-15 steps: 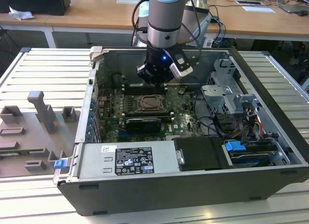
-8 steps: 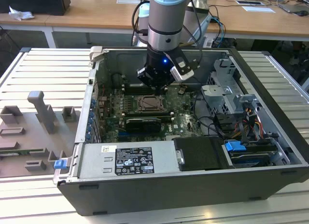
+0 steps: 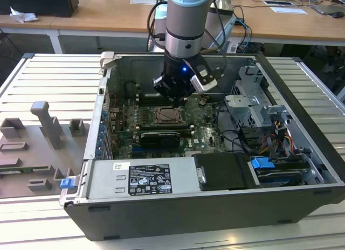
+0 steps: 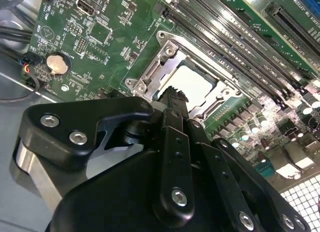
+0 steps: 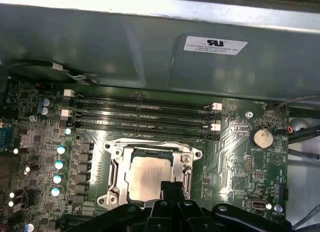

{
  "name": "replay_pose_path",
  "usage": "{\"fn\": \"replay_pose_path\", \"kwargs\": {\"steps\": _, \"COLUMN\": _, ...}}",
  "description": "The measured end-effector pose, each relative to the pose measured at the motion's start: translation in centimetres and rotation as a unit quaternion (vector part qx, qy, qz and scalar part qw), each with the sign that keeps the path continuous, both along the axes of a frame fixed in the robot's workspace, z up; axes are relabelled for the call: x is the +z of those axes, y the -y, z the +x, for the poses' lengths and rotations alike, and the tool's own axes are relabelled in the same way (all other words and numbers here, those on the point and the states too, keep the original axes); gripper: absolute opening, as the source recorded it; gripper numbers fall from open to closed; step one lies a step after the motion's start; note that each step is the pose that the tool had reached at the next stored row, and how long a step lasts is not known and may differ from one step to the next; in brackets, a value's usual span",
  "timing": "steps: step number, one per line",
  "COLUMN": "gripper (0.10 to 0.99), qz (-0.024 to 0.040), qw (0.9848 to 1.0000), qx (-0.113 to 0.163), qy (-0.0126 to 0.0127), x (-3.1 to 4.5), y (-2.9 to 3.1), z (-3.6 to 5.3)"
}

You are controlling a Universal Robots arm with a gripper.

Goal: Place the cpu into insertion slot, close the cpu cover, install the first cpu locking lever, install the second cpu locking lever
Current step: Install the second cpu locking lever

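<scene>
Open computer case (image 3: 302, 153) on slatted table (image 3: 48, 72), cpu (image 5: 147, 178) in insertion slot (image 5: 116, 164) under cover (image 5: 187, 168); jaws closed, empty.

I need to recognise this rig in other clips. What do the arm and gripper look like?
The arm is a thick round tube, pale blue above a silver-grey band, with black cables beside it. A blue light glows on the black wrist. The gripper is matte black, with silver screws on its linkage bars.

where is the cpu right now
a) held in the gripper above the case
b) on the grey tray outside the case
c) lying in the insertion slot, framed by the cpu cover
c: in both wrist views the cpu lies in the insertion slot, with the cpu cover framing it.
</scene>
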State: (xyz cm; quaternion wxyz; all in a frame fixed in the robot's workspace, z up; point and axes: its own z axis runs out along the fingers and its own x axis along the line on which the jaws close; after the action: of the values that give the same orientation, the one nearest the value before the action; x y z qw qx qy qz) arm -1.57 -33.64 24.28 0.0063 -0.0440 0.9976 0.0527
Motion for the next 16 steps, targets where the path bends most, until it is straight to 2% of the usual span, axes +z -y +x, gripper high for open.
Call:
{"fn": "replay_pose_path", "kwargs": {"steps": 3, "gripper": 0.106, "qz": 0.0000, "qw": 1.0000, "qx": 0.000, "qy": 0.0000, "x": 0.55, "y": 0.00, "z": 0.00}}
{"fn": "replay_pose_path", "kwargs": {"steps": 6, "gripper": 0.106, "qz": 0.0000, "qw": 1.0000, "qx": -0.001, "qy": 0.0000, "x": 0.60, "y": 0.31, "z": 0.00}}
{"fn": "replay_pose_path", "kwargs": {"steps": 9, "gripper": 0.106, "qz": 0.0000, "qw": 1.0000, "qx": -0.001, "qy": 0.0000, "x": 0.56, "y": 0.94, "z": 0.00}}
{"fn": "replay_pose_path", "kwargs": {"steps": 14, "gripper": 0.106, "qz": 0.0000, "qw": 1.0000, "qx": -0.001, "qy": 0.0000, "x": 0.40, "y": 2.33, "z": -0.01}}
{"fn": "replay_pose_path", "kwargs": {"steps": 16, "gripper": 0.106, "qz": 0.0000, "qw": 1.0000, "qx": -0.001, "qy": 0.0000, "x": 0.35, "y": 2.64, "z": -0.03}}
